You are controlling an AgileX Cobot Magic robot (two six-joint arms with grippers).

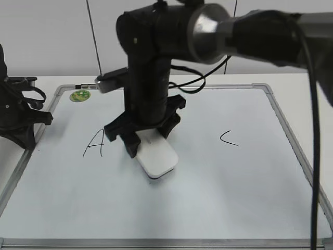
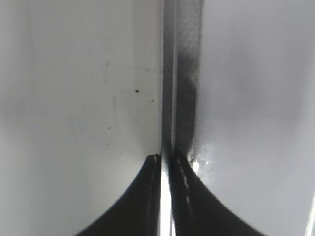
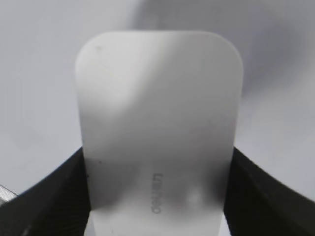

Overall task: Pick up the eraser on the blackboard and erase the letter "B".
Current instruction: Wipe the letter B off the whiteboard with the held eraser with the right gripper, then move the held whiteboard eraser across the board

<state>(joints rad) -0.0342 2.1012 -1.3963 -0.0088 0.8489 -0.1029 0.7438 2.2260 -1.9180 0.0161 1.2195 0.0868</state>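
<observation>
- On the table, the blackboard (image 1: 250,203) is laid flat, a large white board in a silver frame, so that it can be wiped from above.
- Above the board's middle, the right arm (image 1: 151,67) is held nearly upright, which seems meant to press straight down.
- At the board's left edge, the left gripper (image 2: 165,162) is parked off the writing area, its jaws pressed together on nothing, over the frame.
- Between the "A" (image 1: 93,143) and the "C" (image 1: 229,138) on the board, the right gripper (image 1: 148,138) is clamped on the eraser (image 1: 158,159), one jaw against each long side.
- The eraser is seen as a smooth white rounded block with small grey lettering on top and a dark underside, lying on or just over the board.
- No letter "B" can be made out on the board; whether it is hidden under the eraser and gripper or already wiped cannot be told.
- Near the board's far left corner, a small green magnet (image 1: 80,95) is left untouched.
</observation>
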